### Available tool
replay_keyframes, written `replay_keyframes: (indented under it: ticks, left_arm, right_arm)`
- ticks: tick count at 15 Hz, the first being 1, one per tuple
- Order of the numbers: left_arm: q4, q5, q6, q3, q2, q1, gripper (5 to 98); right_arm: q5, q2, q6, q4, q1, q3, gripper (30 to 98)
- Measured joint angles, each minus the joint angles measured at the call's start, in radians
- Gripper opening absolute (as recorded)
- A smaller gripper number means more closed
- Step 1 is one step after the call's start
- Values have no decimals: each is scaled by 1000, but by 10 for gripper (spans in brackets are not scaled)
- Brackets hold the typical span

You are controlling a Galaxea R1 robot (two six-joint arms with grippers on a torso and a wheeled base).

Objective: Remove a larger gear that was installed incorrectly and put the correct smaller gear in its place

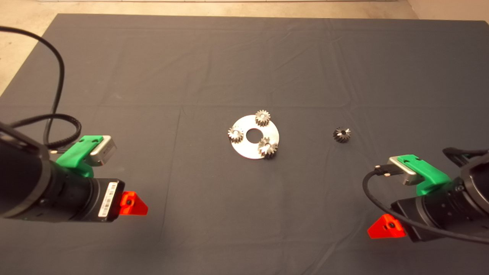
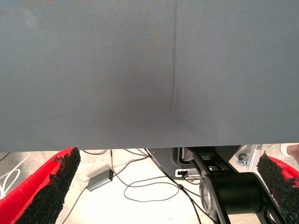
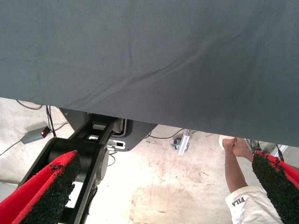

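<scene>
Your larger gear (image 1: 267, 148), dark flared teeth under a bright flat face, sits at five o'clock on the silver ring plate (image 1: 250, 151). The smaller gear (image 1: 342, 134), near-black, lies apart at three o'clock. Only the wrist views show left hand (image 2: 168, 186) and right hand (image 3: 166, 186) released, and a person's leg (image 3: 236, 168).

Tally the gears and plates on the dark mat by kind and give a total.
Small pale silver gears on the disc: 2
Wide flared dark-toothed gear on the disc: 1
Small almost black gear alone on the mat: 1
Round flat silver metal disc with a centre hole: 1
Total: 5
</scene>
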Motion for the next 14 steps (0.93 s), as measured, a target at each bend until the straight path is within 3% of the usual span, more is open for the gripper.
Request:
replay_keyframes:
  ticks: [14]
  left_arm:
    - [0,0,0,0,0,0,982]
  right_arm:
    - [0,0,0,0,0,0,976]
